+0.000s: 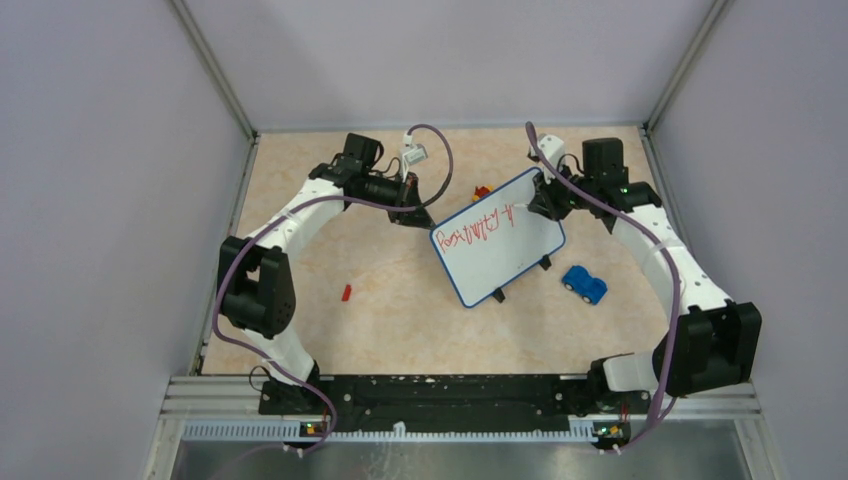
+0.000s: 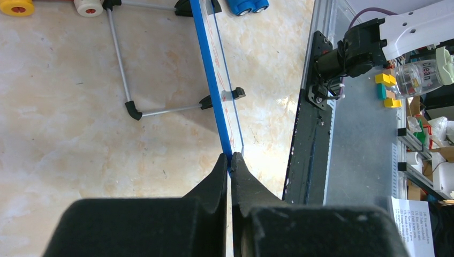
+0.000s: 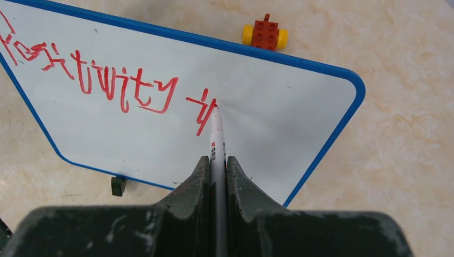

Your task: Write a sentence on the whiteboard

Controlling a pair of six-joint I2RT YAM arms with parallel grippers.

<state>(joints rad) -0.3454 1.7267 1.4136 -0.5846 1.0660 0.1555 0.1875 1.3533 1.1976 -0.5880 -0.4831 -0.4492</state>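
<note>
The whiteboard [image 1: 505, 255], white with a blue rim, stands tilted on its feet mid-table. Red handwriting, the sentence [image 3: 107, 80], runs along its top: roughly "Positivity" and then a few fresh strokes. My right gripper [image 3: 217, 159] is shut on a white marker [image 3: 216, 139], whose red tip touches the board [image 3: 267, 134] at the last stroke. In the top view the right gripper [image 1: 545, 205] sits at the board's far right corner. My left gripper [image 2: 231, 156] is shut on the board's blue rim [image 2: 211, 80], seen edge-on. From above, the left gripper [image 1: 425, 218] is at the far left corner.
A blue toy car [image 1: 584, 284] lies right of the board. A small red marker cap [image 1: 347, 293] lies on the table to the left. A red-and-yellow brick vehicle [image 3: 265, 33] sits just behind the board. The board's wire stand [image 2: 123, 75] spreads behind it.
</note>
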